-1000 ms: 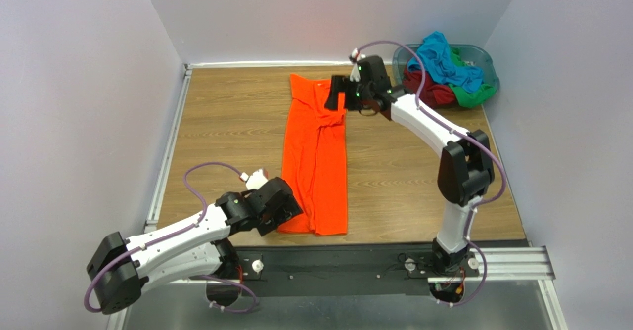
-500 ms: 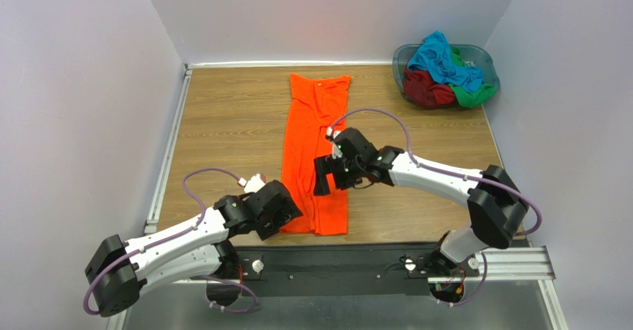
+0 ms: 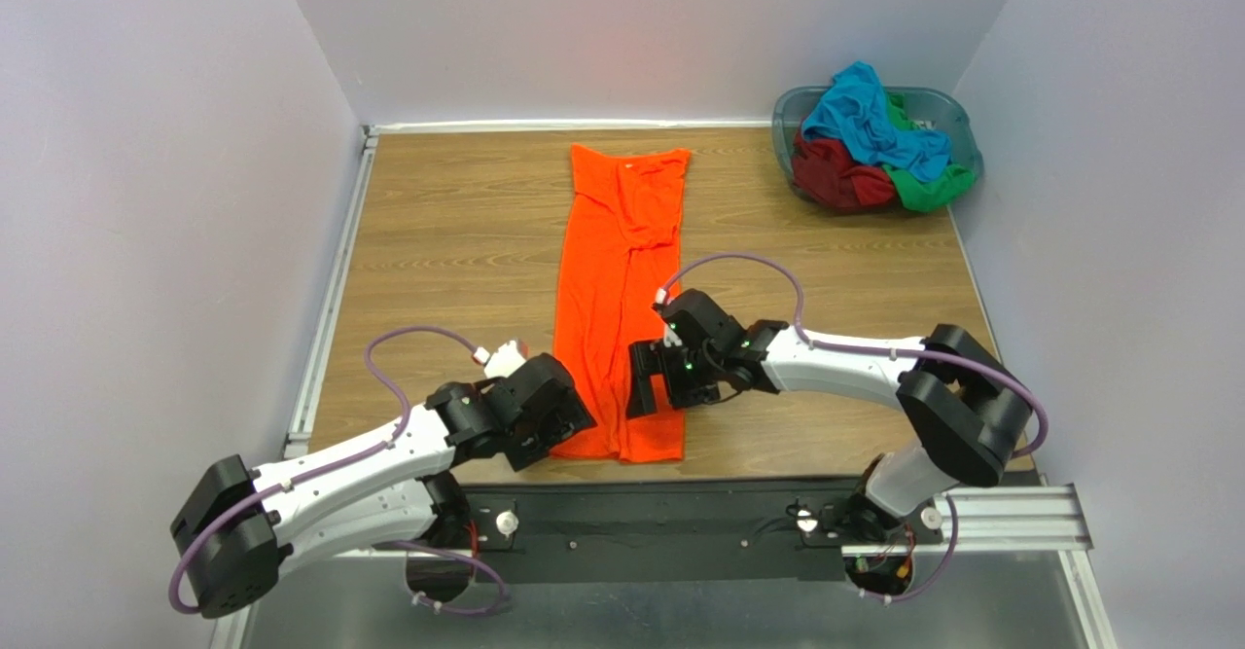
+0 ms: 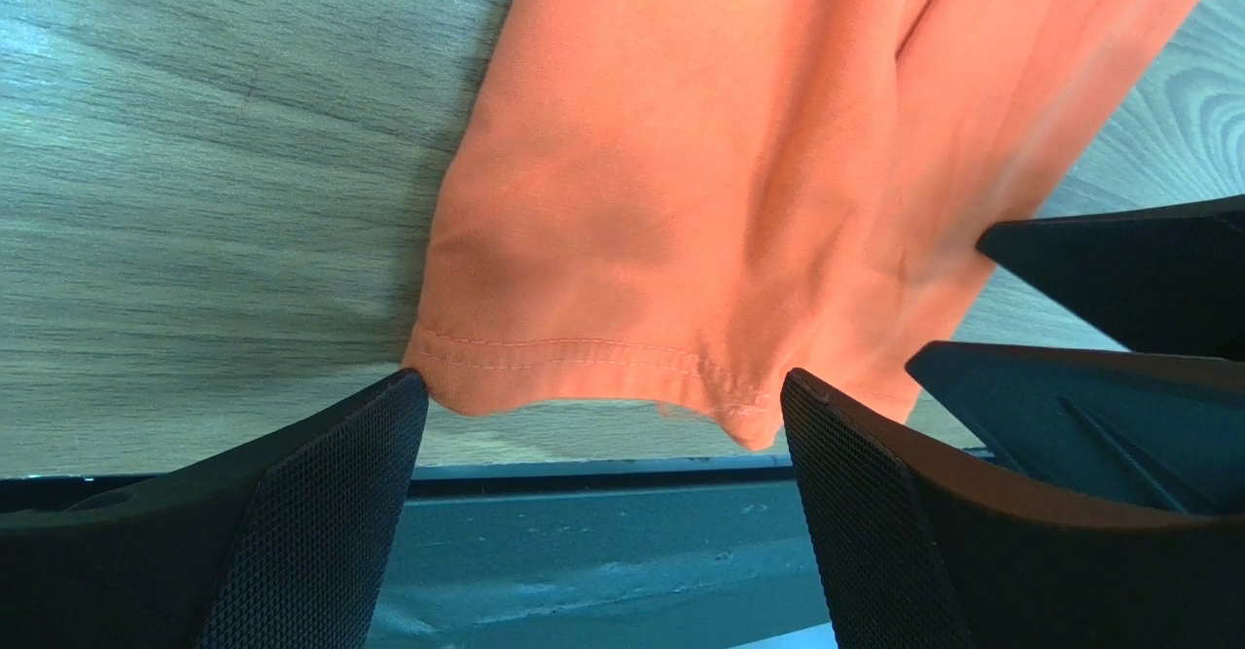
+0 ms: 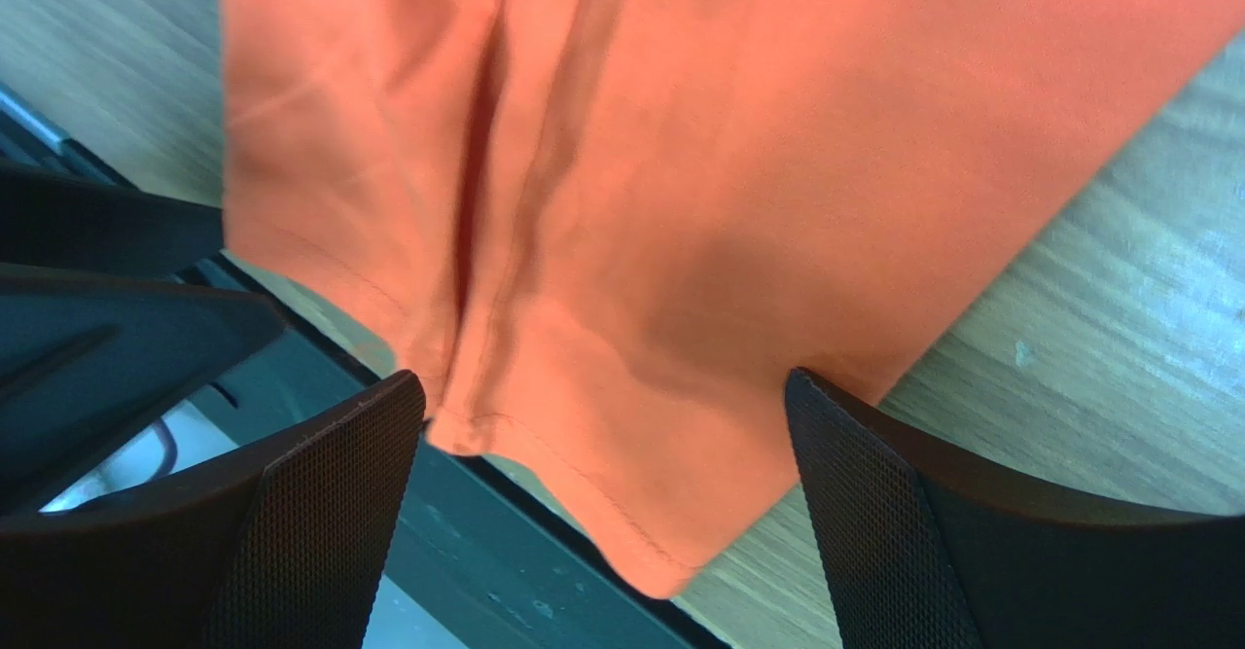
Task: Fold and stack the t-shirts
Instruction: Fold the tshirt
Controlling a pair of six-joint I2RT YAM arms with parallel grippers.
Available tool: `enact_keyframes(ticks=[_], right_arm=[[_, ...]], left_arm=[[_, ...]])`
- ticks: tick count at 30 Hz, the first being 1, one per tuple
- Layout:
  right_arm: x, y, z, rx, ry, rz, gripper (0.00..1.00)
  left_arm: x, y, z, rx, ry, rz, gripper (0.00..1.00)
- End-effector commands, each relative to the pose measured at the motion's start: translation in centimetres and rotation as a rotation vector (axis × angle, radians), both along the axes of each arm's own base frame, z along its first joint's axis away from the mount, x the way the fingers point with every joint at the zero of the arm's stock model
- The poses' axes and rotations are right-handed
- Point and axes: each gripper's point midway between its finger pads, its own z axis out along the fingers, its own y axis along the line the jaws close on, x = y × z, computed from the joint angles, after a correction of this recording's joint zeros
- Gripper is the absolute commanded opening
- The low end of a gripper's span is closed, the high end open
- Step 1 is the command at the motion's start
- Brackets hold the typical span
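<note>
The orange t-shirt (image 3: 621, 277) lies on the wooden table folded into a long narrow strip running from far to near. My left gripper (image 3: 563, 423) is open over its near left hem corner (image 4: 585, 357). My right gripper (image 3: 646, 387) is open just above the near right part of the strip; the hem (image 5: 585, 445) shows between its fingers. Neither gripper holds cloth. The turquoise (image 3: 870, 109), dark red (image 3: 833, 175) and green (image 3: 928, 185) t-shirts lie heaped in the basket.
The grey-blue plastic basket (image 3: 957, 117) stands at the far right corner of the table. The black rail of the arm mounts (image 3: 658, 511) runs along the near edge, just below the shirt's hem. Grey walls close in the left, back and right sides.
My right gripper has swung from the shirt's far collar end down to the near end of the strip. The left gripper has barely moved.
</note>
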Motion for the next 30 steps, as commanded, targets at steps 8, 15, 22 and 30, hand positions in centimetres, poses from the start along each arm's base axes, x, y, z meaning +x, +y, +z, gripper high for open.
enact_keyframes(ticks=[8,15,22,30], right_arm=[[-1.9,-3.6,-3.5,-0.105,0.05,-0.088,1.0],[-1.3,-6.1,-3.0,-0.175,-0.001,-0.128,1.0],[-0.7,-5.0,-0.9,-0.124,-0.025,-0.093,1.0],[-0.3,-2.8,4.2,0.027,-0.092,-0.03,1.0]], left_arm=[[0.0,-1.3,2.4,-0.053,-0.038,-0.078,0.98],[-0.8,-0.9,1.5,-0.009,0.0,-0.121,0.98],[-1.7,-1.0,0.3,-0.044,0.022,-0.147,0.97],[-2.4,-1.2,-1.7,-0.051,0.061,-0.155,0.58]])
